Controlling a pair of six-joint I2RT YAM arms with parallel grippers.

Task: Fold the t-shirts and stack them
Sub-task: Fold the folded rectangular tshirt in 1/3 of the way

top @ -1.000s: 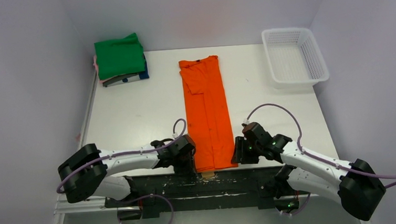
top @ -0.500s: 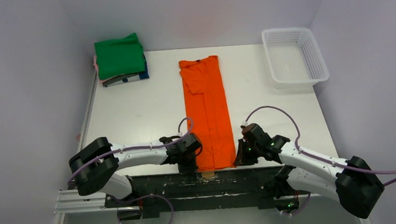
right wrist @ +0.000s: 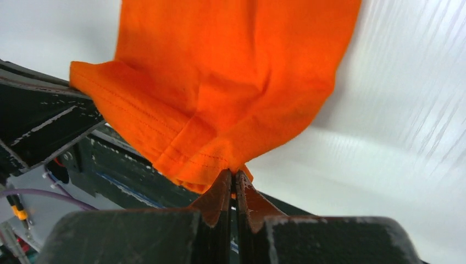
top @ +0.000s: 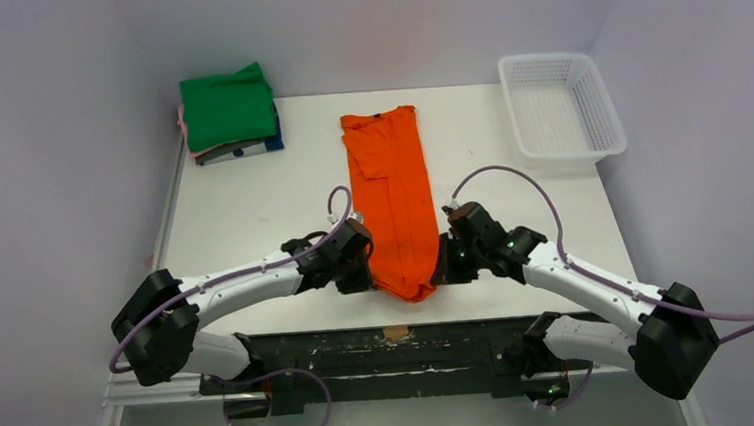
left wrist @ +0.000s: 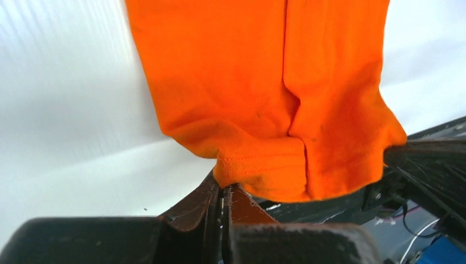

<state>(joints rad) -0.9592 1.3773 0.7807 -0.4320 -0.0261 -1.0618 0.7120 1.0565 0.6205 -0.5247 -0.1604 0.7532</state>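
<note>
While the left gripper (left wrist: pixel 222 186) and right gripper (right wrist: pixel 233 177) are each clenched on a hem corner of the orange t-shirt (top: pixel 392 192), that hem is lifted off the table (top: pixel 252 202) and is no longer laid at the near edge. The rest is left flat mid-table, so the fold toward the collar is judged begun.

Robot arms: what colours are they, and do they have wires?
The left arm and right arm are white tubes with chunky black joints. A thin purple cable loops along each. The left gripper and right gripper have dark brown, pointed fingers on scuffed black bases.
</note>
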